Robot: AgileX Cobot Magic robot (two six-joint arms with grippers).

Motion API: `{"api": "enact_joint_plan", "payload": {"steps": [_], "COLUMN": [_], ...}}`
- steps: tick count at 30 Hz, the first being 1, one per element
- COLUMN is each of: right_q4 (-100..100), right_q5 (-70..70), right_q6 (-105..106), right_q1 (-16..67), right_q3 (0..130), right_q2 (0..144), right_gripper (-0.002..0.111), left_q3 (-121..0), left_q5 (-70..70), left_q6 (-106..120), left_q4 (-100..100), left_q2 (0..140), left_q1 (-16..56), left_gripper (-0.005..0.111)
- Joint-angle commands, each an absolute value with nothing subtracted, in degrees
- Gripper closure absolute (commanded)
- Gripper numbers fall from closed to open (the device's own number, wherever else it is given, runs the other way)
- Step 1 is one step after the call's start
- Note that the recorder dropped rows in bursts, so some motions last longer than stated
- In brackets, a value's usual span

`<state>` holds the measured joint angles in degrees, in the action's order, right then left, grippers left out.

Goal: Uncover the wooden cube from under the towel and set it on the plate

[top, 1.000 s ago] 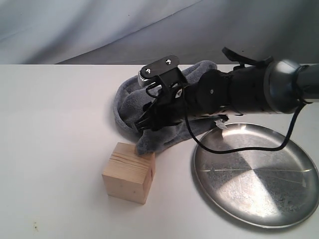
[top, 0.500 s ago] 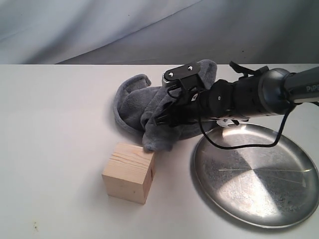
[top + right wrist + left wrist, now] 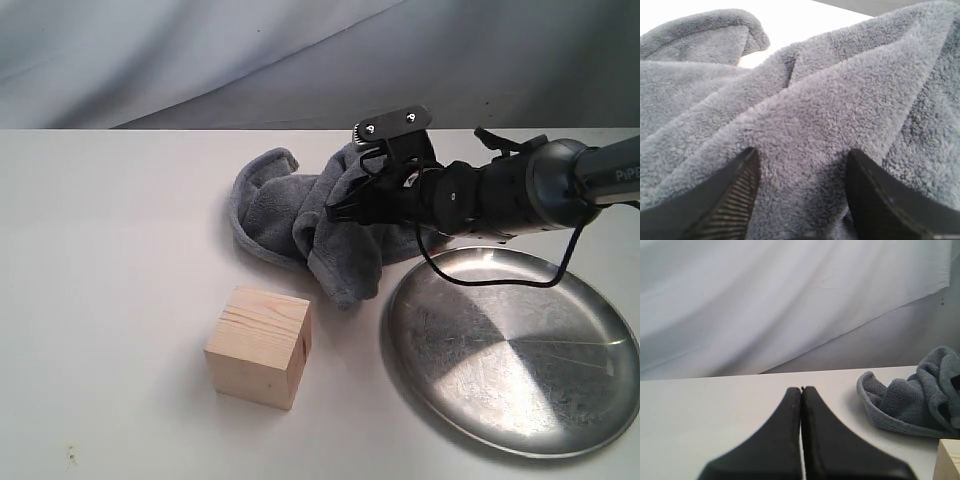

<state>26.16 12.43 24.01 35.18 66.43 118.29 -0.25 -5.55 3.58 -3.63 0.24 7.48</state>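
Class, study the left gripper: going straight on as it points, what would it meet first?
Ahead of the left gripper the way looks free over the table to the backdrop, depth unclear; the towel lies off that line.

The exterior view looks down from high on the near side, across the table [image 3: 100, 300] to the backdrop [image 3: 200, 60] at the far side, taking in the cube [image 3: 260, 345], towel [image 3: 290, 215] and plate [image 3: 510, 370]. The left wrist view sits low over the table, facing along the left gripper [image 3: 801, 400] to the same backdrop; it shares the towel's end and a cube corner with the exterior view. The right wrist view is very close to the towel, which fills it around the right gripper [image 3: 801, 152].
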Motion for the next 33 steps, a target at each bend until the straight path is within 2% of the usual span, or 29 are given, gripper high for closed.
{"api": "enact_joint_plan", "payload": {"steps": [1,5,17,33], "right_q4": [26.0,25.2,5.7,2.9], "right_q5": [12.8,11.9,11.3,11.4], "right_q6": [24.0,24.0,24.0,24.2], "right_q1": [34.8,34.9,37.8,42.1], "right_q3": [66.8,66.8,66.8,66.8], "right_q2": [117.6,115.1,108.7,104.8], "right_gripper": [0.059,0.059,0.059,0.059], "left_q3": [0.0,0.0,0.0,0.0], "left_q5": [-4.9,-4.9,-4.9,-4.9], "left_q6": [3.5,3.5,3.5,3.5], "left_q4": [-3.8,-3.8,-3.8,-3.8], "left_q2": [0.0,0.0,0.0,0.0], "left_q1": [7.4,7.4,7.4,7.4], "left_gripper": [0.107,0.107,0.107,0.107]}}
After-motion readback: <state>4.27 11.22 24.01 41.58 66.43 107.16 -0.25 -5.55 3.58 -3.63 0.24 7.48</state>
